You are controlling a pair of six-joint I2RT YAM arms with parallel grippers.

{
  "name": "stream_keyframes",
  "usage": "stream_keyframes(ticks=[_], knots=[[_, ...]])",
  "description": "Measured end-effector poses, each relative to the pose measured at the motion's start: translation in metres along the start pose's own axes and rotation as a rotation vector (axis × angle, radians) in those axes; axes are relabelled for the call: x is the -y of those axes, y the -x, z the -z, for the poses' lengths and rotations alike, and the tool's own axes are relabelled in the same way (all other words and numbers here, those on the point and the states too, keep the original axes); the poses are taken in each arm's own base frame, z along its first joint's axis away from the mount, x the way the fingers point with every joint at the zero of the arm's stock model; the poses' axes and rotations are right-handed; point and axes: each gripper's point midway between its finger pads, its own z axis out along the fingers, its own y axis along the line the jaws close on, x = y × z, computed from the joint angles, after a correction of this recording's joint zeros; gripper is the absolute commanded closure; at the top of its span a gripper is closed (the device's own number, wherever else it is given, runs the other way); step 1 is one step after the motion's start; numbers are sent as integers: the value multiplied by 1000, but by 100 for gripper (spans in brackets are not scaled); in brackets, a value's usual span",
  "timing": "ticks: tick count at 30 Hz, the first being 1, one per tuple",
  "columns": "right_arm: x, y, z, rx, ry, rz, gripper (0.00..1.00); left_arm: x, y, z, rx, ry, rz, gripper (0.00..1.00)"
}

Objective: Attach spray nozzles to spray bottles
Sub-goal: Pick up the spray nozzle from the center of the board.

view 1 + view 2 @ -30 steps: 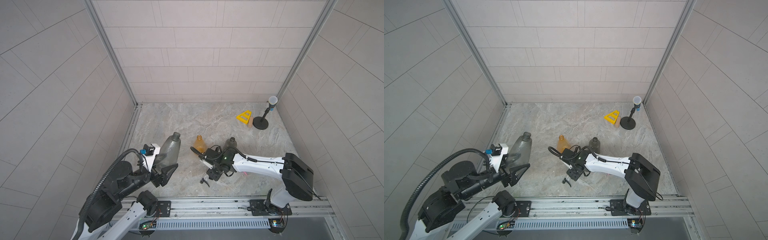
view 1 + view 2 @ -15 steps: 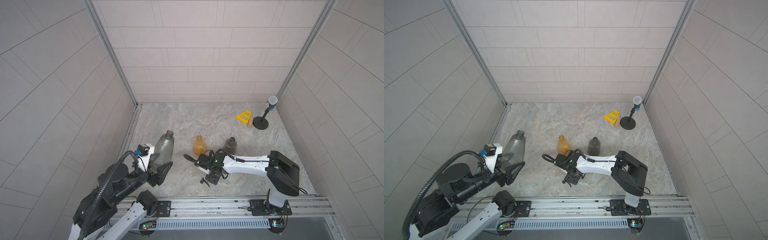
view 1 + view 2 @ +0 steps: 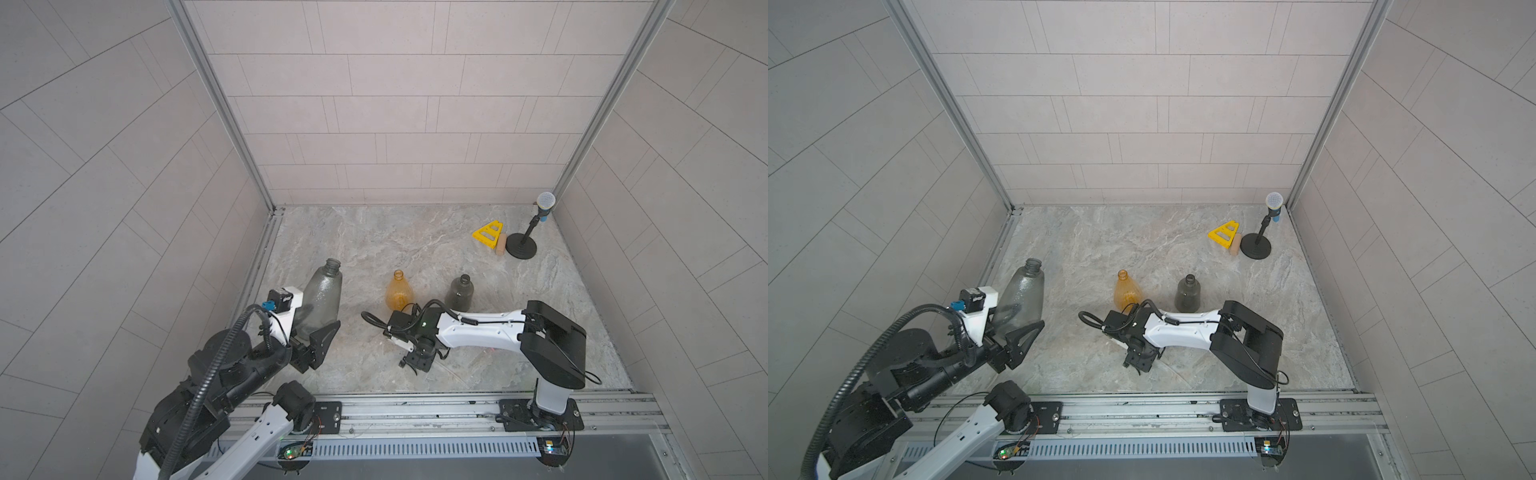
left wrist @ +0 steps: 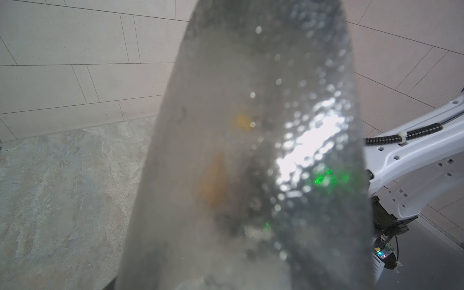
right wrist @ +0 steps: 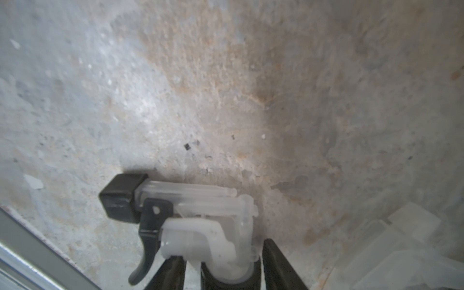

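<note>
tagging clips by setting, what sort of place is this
Likely a staged robot test cell, not a real room: tiled wall panels framed by aluminium posts, a marble-look floor, and a mounting rail carrying two robot arms along the front edge.

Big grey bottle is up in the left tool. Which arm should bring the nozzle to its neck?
Right. The right tool straddles the white-and-black nozzle on the table, jaws either side of its collar. The left tool is occupied, gripping the large grey bottle with its open neck free.
</note>
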Motion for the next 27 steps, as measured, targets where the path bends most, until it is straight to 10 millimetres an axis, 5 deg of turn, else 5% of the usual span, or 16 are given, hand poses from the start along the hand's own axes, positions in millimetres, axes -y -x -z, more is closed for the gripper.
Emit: stream_keyframes(ticks=[27], knots=[[1,1,1,47,16,-19,71,2,0,1,2,-10,-1,100]])
